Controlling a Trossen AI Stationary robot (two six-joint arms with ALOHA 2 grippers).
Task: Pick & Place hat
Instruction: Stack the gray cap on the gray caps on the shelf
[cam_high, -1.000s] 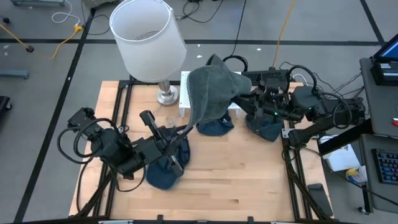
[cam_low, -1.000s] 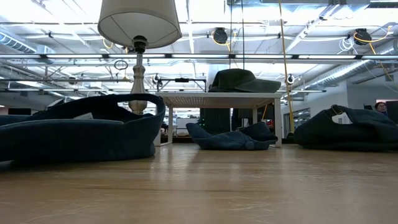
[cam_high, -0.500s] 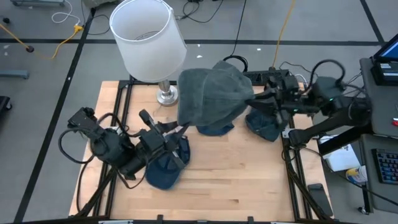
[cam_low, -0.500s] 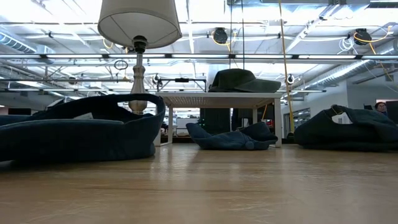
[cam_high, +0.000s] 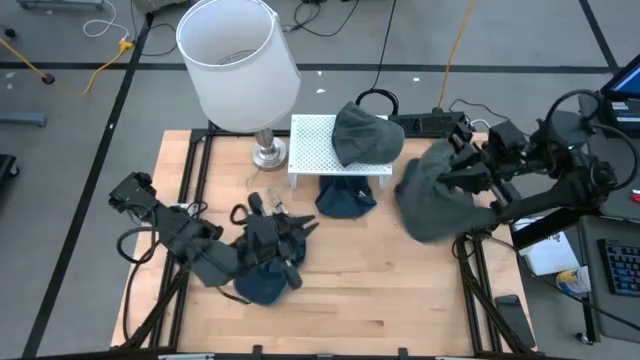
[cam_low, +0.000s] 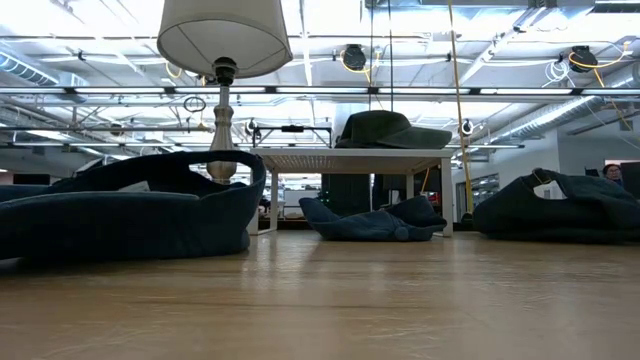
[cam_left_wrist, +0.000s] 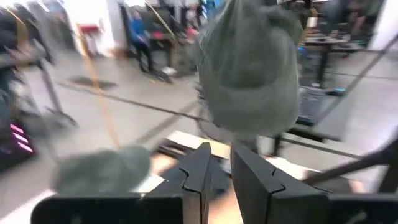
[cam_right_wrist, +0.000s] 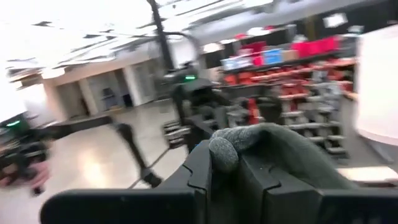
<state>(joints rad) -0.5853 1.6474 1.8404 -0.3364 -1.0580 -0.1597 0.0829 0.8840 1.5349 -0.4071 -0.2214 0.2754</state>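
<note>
A grey cloth hat (cam_high: 432, 200) hangs at the table's right side from my right gripper (cam_high: 462, 168), which is shut on it. The left wrist view shows it hanging in the air (cam_left_wrist: 249, 68). A grey-green brimmed hat (cam_high: 365, 135) rests on the white perforated stand (cam_high: 315, 140), and a blue hat (cam_high: 346, 202) lies on the table under the stand. My left gripper (cam_high: 296, 232) points level over another blue hat (cam_high: 262, 282) at the near left. Its fingers (cam_left_wrist: 200, 174) stand slightly apart with nothing between them. My right gripper pinches a rolled bit of the grey hat's edge (cam_right_wrist: 224, 150) between its two fingers. The fingers reach in roughly level from the table's right side. The rest of the hat hangs slack below and ahead of them.
A tall lamp with a white shade (cam_high: 238, 62) stands at the far left, its base (cam_high: 267, 154) beside the stand. In the low view a dark hat (cam_low: 560, 205) lies on the table at the right. Bare wood lies along the near edge (cam_high: 380, 300).
The grey hat was stretched between both grippers over the stand. It has come away from my left gripper and now hangs from my right one alone. My right gripper has carried it toward the table's right edge, uncovering the stand. My left gripper has rolled and sunk a little.
</note>
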